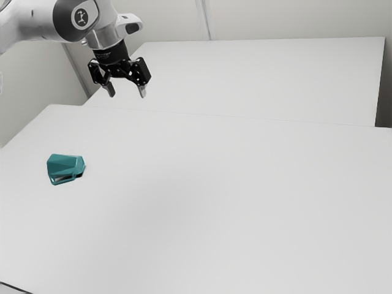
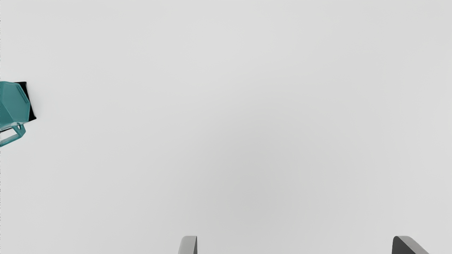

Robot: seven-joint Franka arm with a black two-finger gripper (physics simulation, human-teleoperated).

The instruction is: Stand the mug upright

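My gripper [image 1: 127, 92] hangs well above the table in the exterior view, its two fingers wide apart with nothing between them. A teal faceted mug [image 1: 64, 166] lies on its side on the white surface, toward the exterior view's left and apart from the gripper. In the wrist view the gripper [image 2: 294, 245] stands open, and part of the mug [image 2: 14, 102] is visible at the picture's edge, with its handle out to one side. The rest of the mug is cut off there.
The white table [image 1: 214, 202] stretches beneath the arm. Behind it is another white surface [image 1: 257, 79], with pale walls [image 1: 294, 18] beyond. A dark thin edge [image 1: 15, 288] crosses the exterior view's lower left corner.
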